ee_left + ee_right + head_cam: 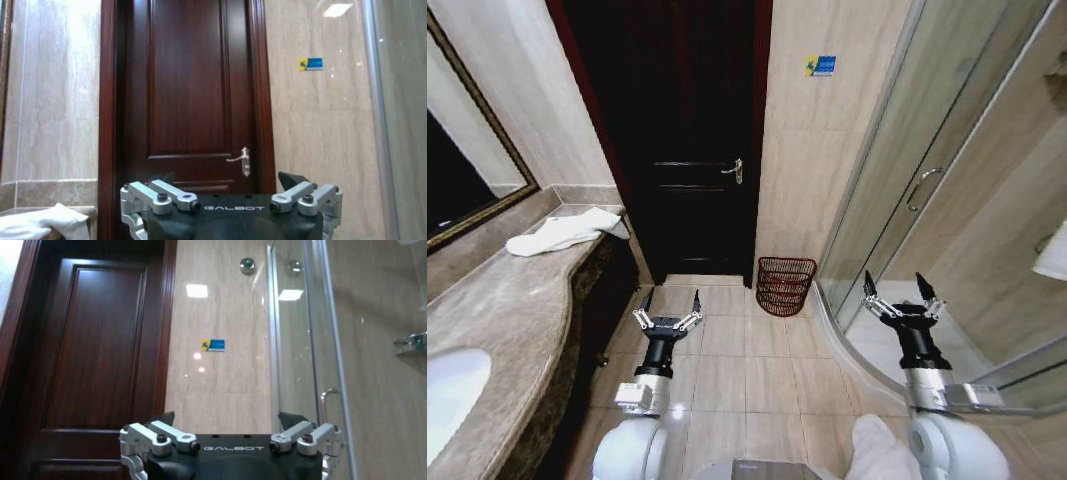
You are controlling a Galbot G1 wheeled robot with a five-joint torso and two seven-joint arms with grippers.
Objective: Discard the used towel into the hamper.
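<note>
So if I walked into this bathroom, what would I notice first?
Probably the big dark wooden door straight ahead, with the little reddish-brown wire hamper on the floor tiles just beside it. Then the crumpled white towel lying at the far end of the stone counter on the left. The left gripper and right gripper hang in front, fingers open and empty.

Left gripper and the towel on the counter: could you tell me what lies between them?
In the head view, the counter's dark edge and floor tiles separate the left gripper from the towel.
</note>
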